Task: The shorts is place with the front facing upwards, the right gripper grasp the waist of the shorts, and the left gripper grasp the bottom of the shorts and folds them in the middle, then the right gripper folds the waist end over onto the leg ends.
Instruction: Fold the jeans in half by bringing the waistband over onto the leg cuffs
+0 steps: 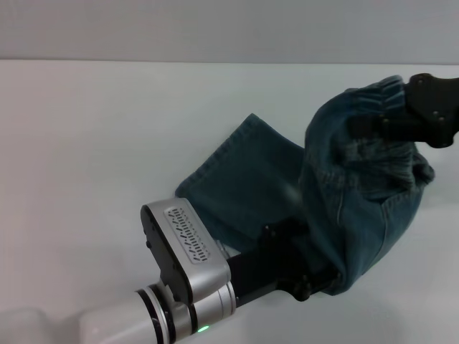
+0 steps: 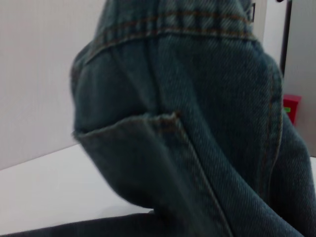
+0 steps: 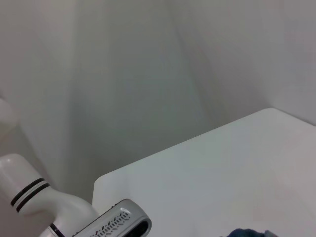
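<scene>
**Denim lifted at the waist, sagging between my grippers**

My right gripper (image 1: 391, 123) sits at the upper right of the head view, clamped on the waist (image 1: 373, 97), whose ruched band bunches around the black prongs. My left gripper (image 1: 305, 276) is at the lower centre, its fingers buried in cloth near the lower edge of the shorts (image 1: 344, 201); I judge it is pinching the bottom of the shorts (image 2: 133, 126), but the fingers are hidden, so I cannot tell for sure.

The shorts hang in a heavy fold between the two grips, while one leg panel lies flat on the white table (image 1: 93, 158) toward the middle of the frame. In the left wrist view the stitched hem fills the centre, with seams running down the denim.

This fabric looks thick and limp rather than stiff: it drapes under its own weight and will not hold a crease by itself. The elastic band and the double-stitched hems are the firmest places to hold, being less likely to slip than the plain thigh cloth.
</scene>
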